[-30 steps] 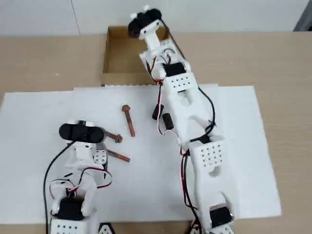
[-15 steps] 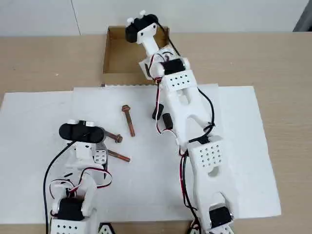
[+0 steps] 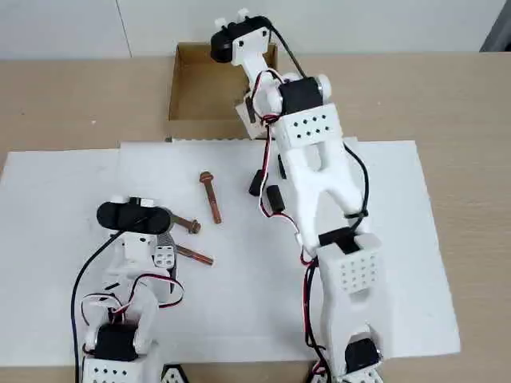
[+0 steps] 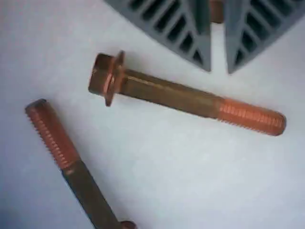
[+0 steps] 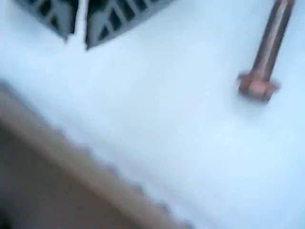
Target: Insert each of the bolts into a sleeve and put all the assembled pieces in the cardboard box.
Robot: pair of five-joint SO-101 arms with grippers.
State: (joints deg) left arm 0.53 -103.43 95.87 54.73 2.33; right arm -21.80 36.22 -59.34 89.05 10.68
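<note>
Three copper bolts lie loose on a white sheet covering the tabletop; two of them sit just beside the left tool, which is closed to a thin slit and grips nothing; the right tool, likewise closed and empty, hangs over the sheet near its edge; the box stands just past that edge; a dark sleeve lies beside the right arm.

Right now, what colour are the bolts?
The bolts are coppery brown, clearest in the left wrist view.
</note>
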